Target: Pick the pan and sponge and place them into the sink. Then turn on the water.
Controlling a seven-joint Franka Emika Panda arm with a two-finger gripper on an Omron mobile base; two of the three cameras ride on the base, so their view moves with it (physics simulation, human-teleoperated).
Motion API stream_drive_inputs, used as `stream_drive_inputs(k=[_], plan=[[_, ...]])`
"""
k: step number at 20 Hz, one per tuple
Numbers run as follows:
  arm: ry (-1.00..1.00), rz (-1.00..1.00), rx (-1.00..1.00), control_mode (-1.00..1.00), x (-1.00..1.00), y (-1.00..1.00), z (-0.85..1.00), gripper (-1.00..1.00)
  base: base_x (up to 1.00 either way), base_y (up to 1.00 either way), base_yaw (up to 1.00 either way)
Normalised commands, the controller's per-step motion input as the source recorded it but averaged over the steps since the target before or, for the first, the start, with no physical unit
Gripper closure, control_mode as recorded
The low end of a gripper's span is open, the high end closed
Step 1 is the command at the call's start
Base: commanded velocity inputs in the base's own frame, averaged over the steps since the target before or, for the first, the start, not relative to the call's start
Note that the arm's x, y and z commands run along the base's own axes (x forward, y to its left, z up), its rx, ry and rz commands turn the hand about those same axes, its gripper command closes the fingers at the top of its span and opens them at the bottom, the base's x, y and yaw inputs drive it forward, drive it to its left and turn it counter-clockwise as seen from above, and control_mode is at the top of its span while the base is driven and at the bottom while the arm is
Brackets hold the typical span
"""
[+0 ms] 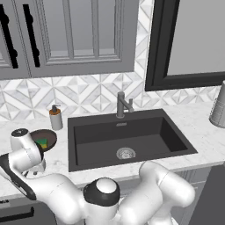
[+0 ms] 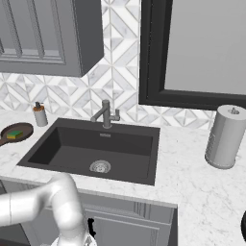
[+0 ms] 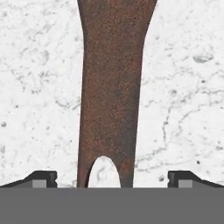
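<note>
The tool [image 3: 112, 178] hangs low over the white marble table [image 3: 39, 87], spread wide and grasping nothing, with one dark fingertip [image 3: 41, 178] on each side of the handle of the pan [image 3: 112, 87]; the handle runs straight up the hand view between them, its hanging hole at the near end. From the base cameras the pan [image 1: 47, 137] lies on the table to the left of the sink [image 1: 127, 136], well apart from the basin's rim, and the sponge [image 1: 42, 142] sits inside the pan, so moving the pan should carry both. The step in hand looks to be the grasp of the handle. To do it well, the tool should sink until the fingertips are level with the handle's flat sides, stay centred so both pads meet it at once, and close a little further up than the hole, where the metal is solid and wider. A grip at the very end of a long handle will let the pan sag or twist, so the lift should be slow and level, or the sponge may slide out. The faucet [image 1: 123, 104] stands at the sink's back edge with no water running, and a soap bottle [image 1: 55, 117] stands just behind the pan, worth avoiding on the swing toward the sink.
</note>
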Motion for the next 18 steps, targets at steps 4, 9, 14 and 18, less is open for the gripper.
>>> stream_drive_inputs(k=[4,9,14,18], plan=[[0.02,0.0,0.0,-1.0,0.13,0.01,-0.27,-1.0,0.0,0.0,0.0],[0.03,0.0,0.0,-1.0,-0.02,-0.03,-0.41,1.0,0.0,0.0,0.0],[0.0,0.0,0.0,-1.0,-0.11,-0.41,-0.5,1.0,0.0,0.0,0.0],[0.0,0.0,0.0,-1.0,-0.06,-0.55,-0.3,1.0,0.0,0.0,0.0]])
